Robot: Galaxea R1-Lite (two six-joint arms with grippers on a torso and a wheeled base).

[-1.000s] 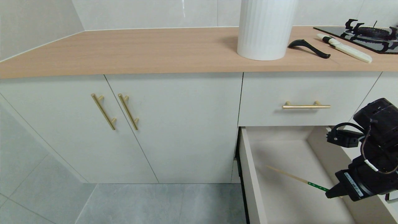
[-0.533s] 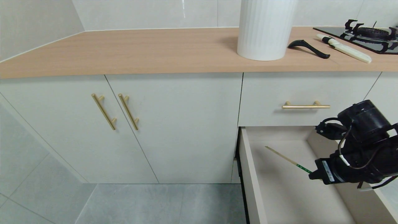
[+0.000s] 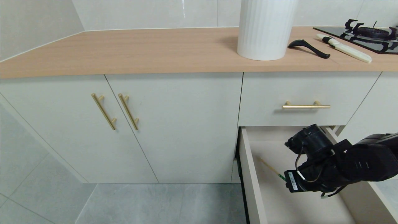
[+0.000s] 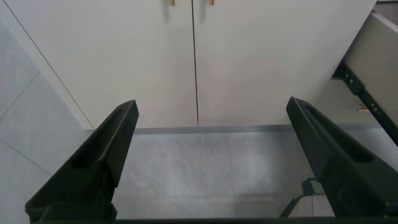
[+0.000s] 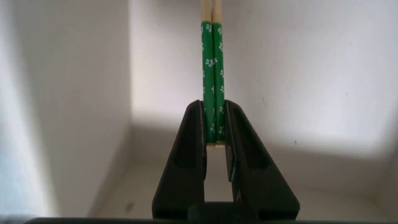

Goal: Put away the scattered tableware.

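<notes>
The pair of pale wooden chopsticks with green flowered ends (image 3: pixel 271 168) is pinched at its green end between the closed fingers of the right gripper (image 3: pixel 286 181). The tips slant toward the left wall of the open pale drawer (image 3: pixel 248 174), above its floor. The sticks are best lowered until they lie almost flat on the drawer floor before release, clear of that wall, so they neither bounce nor roll apart. The left gripper (image 4: pixel 211 109) hangs wide open above the grey floor tiles (image 4: pixel 186 162).
</notes>
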